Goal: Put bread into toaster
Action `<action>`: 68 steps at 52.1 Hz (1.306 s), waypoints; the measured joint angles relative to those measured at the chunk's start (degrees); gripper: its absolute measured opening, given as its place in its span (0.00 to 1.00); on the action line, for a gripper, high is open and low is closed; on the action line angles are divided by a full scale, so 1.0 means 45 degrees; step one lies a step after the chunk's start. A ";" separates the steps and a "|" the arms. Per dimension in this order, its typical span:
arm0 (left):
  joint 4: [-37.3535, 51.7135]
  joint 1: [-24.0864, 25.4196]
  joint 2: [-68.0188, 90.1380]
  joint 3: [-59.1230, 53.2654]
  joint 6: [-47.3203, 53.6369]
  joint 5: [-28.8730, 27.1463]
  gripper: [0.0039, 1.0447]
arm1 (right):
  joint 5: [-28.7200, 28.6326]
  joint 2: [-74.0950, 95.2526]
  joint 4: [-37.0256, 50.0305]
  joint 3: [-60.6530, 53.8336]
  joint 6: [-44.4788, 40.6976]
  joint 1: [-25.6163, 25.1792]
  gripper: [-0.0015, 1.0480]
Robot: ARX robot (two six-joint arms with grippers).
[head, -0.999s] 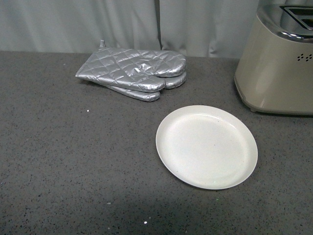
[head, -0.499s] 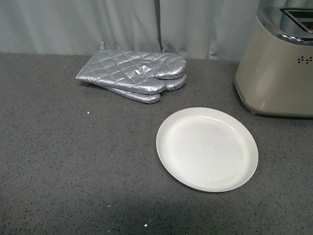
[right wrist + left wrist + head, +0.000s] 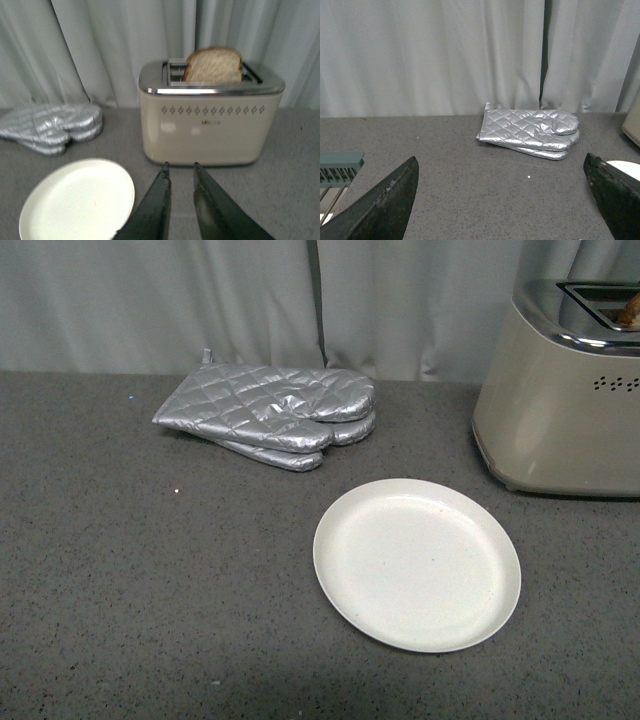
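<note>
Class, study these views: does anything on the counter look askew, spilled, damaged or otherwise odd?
Nothing is spilled or damaged. The bread stands in a slot of the toaster, its top half still sticking out. The plate is bare, and the oven mitts lie stacked.

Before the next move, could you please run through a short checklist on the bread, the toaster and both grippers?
1. Bread standing in a toaster slot: ok, top half protruding.
2. Plate free of bread: ok.
3. Right gripper holding nothing: ok, jaws nearly closed, clear of the toaster.
4. Left gripper holding nothing: ok, jaws wide apart.
5. Oven mitts away from the toaster: ok.
6. Toaster lever position: cannot tell.
</note>
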 joint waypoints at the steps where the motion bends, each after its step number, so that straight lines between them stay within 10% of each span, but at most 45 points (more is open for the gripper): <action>1: -0.0005 0.0000 -0.0005 0.0000 0.0000 -0.0005 0.94 | -0.0549 -0.0777 -0.0296 -0.0005 -0.0058 -0.0529 0.08; 6: -0.0005 0.0000 -0.0005 0.0000 0.0000 -0.0019 0.94 | -0.1073 -0.1467 -0.0515 -0.0005 -0.0194 -0.1632 0.01; 15: -0.0005 0.0000 -0.0005 0.0000 0.0000 -0.0049 0.94 | 0.0724 -0.0884 0.0141 -0.0015 -0.0306 0.0398 0.02; 28: -0.0005 0.0000 -0.0005 0.0000 0.0000 -0.0039 0.94 | 0.0704 -0.0918 0.0117 -0.0015 -0.0267 0.0350 0.53; 47: -0.0005 0.0000 -0.0005 0.0000 0.0000 -0.0029 0.94 | -0.1477 -0.1515 -0.0549 -0.0015 -0.0316 -0.1744 0.00; 54: -0.0005 0.0000 -0.0005 0.0000 0.0000 -0.0024 0.94 | -0.3400 -0.1710 -0.0763 -0.0015 -0.0316 -0.3759 0.01; 68: -0.0005 0.0000 -0.0005 0.0000 0.0000 -0.0024 0.94 | -0.3546 -0.1710 -0.0767 -0.0015 -0.0325 -0.3939 0.10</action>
